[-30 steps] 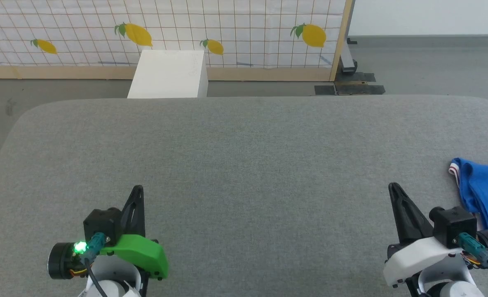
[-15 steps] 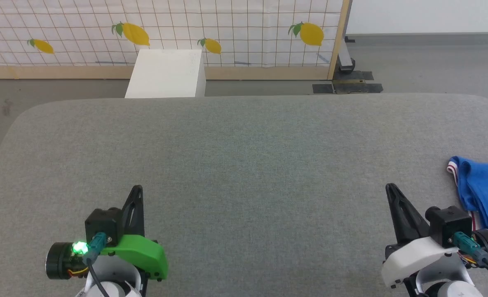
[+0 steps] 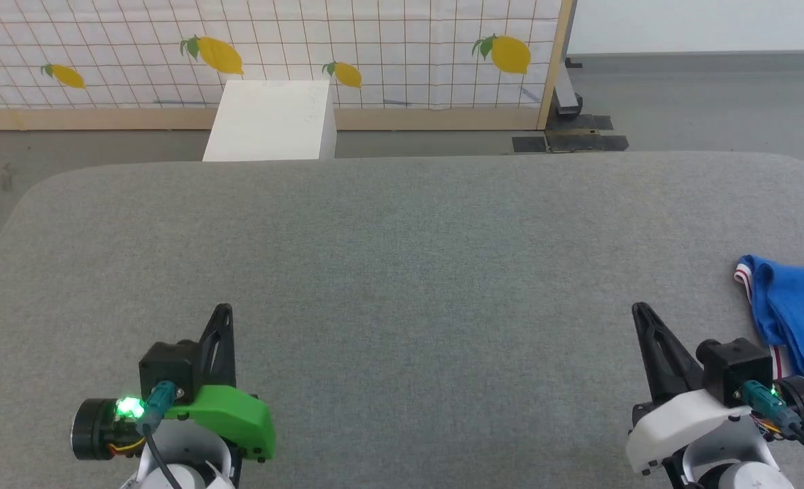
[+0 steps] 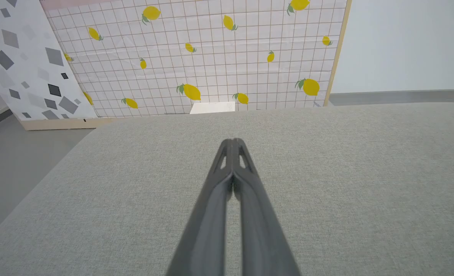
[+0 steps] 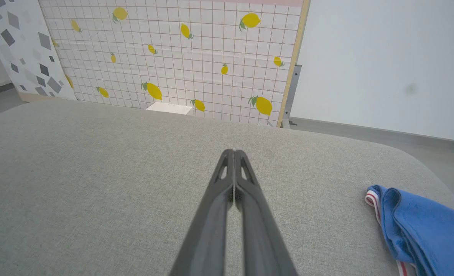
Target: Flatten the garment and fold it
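- Your left gripper (image 3: 223,314) sits well above the near left of the grey fabric worktop (image 3: 402,258). Its two dark fingers are pressed together and hold nothing.
- Your right gripper (image 3: 641,312) mirrors it at the near right. Its own wrist view shows the tips meeting with no gap, and it is empty too.
- The blue jersey (image 3: 796,319) lies bunched at the worktop's right edge, just beside the right wrist, and runs out of the head view. A red-and-white striped trim (image 3: 743,275) marks its far corner. Neither gripper touches it.
- Both arms look parked in a ready pose, which leaves the middle of the worktop bare. That is probably where you will want the jersey spread.
- The right arm is the nearer one, so the first reach likely falls to it, and its fingers must part first.
- The cloth is doubled over itself, so expect to drag it inward before smoothing it.
- The lemon-print panel (image 3: 375,54) and the white box (image 3: 269,122) stand beyond the far edge, well apart from the work.
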Tool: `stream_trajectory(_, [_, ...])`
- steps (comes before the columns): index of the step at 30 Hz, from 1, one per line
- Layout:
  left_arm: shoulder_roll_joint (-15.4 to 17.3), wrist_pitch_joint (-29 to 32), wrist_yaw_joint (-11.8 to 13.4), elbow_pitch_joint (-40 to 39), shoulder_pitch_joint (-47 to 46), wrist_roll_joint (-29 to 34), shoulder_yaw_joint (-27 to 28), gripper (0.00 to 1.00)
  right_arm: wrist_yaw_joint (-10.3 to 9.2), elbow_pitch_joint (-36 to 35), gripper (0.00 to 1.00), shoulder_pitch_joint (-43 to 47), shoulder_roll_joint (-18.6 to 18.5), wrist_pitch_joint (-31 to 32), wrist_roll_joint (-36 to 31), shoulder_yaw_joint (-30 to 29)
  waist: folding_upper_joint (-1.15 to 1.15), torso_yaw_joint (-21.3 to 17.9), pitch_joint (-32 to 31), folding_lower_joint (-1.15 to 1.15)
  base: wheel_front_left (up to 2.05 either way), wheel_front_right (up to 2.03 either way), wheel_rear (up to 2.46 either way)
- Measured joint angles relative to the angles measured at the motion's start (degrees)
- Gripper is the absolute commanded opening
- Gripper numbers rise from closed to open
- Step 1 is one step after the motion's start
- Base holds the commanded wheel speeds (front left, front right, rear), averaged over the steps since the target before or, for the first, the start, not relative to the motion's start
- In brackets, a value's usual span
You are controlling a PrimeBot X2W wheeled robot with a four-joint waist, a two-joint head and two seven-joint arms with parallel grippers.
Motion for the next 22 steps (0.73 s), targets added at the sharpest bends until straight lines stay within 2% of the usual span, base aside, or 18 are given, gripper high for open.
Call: stream_trajectory(22, [0.0, 0.0, 0.0, -0.1, 0.1, 0.0, 0.0, 0.0, 0.0, 0.0, 0.0, -0.1, 0.0, 0.0, -0.1, 0.0, 0.0, 0.0, 0.0, 0.0, 0.0, 0.0, 0.0])
